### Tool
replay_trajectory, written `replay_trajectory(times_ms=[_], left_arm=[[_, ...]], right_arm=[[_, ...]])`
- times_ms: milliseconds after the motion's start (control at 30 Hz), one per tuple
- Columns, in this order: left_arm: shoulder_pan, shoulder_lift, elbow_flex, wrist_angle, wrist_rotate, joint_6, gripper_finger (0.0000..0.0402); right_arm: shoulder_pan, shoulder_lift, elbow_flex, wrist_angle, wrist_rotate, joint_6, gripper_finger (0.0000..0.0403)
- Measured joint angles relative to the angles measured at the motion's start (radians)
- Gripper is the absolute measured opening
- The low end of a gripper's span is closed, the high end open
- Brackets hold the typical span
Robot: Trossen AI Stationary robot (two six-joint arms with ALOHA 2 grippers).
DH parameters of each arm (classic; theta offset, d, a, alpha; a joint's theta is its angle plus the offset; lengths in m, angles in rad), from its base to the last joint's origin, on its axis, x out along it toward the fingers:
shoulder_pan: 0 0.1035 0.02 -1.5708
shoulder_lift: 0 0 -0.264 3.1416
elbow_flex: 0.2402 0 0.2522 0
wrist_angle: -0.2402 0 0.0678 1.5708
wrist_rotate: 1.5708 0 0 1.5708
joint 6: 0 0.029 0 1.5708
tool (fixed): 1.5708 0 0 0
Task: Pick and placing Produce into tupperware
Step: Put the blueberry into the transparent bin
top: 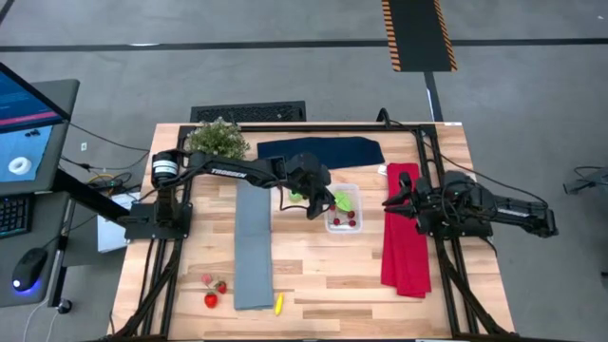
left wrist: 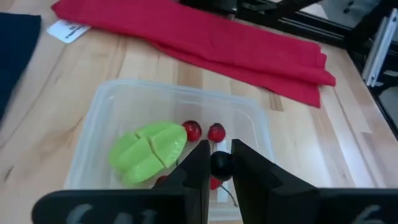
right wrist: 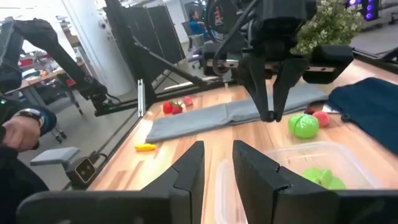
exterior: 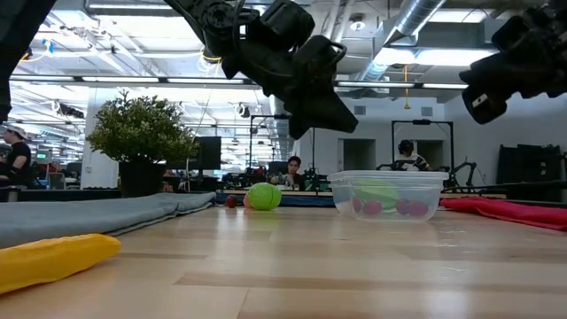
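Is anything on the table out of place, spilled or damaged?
Nothing looks spilled or damaged. The tupperware stands upright with a lime-green piece and cherries inside. Stray items include a small white card lying on the wood by the red cloth.

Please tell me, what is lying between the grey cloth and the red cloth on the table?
In the high view, the tupperware with produce inside lies between the grey cloth and the red cloth, with the left gripper above its edge.

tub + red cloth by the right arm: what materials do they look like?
Tub: probably thin clear plastic, glossy; the produce inside shows through its walls and the rim is frosted.
Red cloth: seemingly soft matte fabric; it lies folded, with creases and a hemmed edge.
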Motion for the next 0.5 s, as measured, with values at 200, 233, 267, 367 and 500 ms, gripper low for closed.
replay_trajectory(times_ms=[200,233,267,367,500], left_arm=[[-0.004,0.049,0.005,0.003,0.018,-0.021,0.0049],[-0.003,0.067,0.006,-0.012,0.026,-0.024,0.0054],[-0.005,0.085,0.018,-0.010,0.025,-0.033,0.0059],[-0.008,0.132,0.081,0.012,0.027,-0.053,0.0081],[-0.018,0.164,0.131,-0.018,0.035,-0.052,0.0127]], right_arm=[[0.000,0.000,0.000,-0.006,0.000,0.000,0.0107],[0.000,0.000,0.000,-0.005,0.000,0.000,0.0107],[0.000,0.000,0.000,-0.006,0.000,0.000,0.0107],[0.000,0.000,0.000,-0.012,0.000,0.000,0.0107],[0.000,0.000,0.000,-0.028,0.000,0.000,0.0107]])
